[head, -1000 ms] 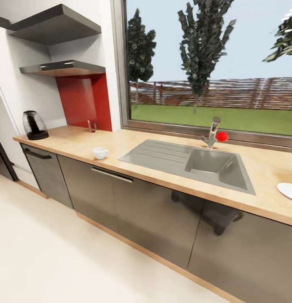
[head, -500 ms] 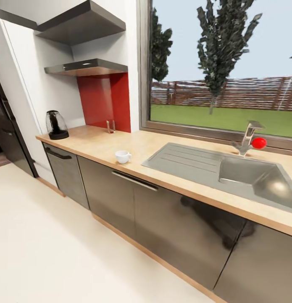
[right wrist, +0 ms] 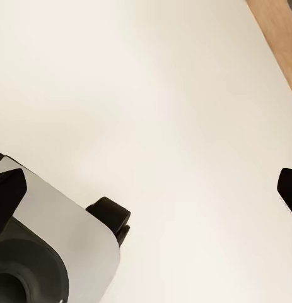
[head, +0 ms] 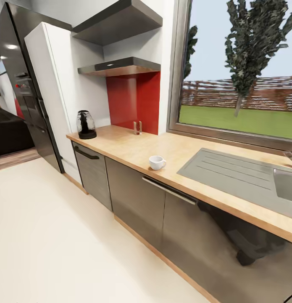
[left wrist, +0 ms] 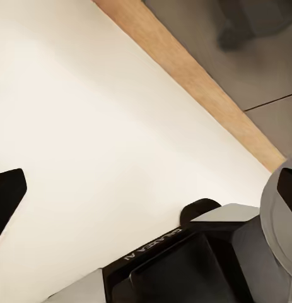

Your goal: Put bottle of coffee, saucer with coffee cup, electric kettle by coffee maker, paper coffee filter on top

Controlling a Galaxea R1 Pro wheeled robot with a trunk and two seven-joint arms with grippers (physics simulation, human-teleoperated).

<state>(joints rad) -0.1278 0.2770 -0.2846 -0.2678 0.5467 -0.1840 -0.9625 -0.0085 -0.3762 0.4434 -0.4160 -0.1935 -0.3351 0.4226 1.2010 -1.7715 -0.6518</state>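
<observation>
- electric kettle (head: 86,124) stands upright at far left end of the table (head: 133,148), beside the white cabinet (head: 53,75)
- coffee cup (head: 156,162) sits near the table's front edge, right of kettle and well apart from it, handle pointing right; looks empty (interior hard to read)
- sink (head: 242,172) to the right, nothing seen on its drainer
- kitchen shelf (head: 120,67) above the red panel (head: 135,101), top face hidden
- left pincer (left wrist: 146,189): black tips spread wide, open, holding nothing, over floor (head: 45,235)
- right pincer (right wrist: 146,183) likewise spread and holding nothing
- both arms low; neither looks nearer the cup, base must close in first
</observation>
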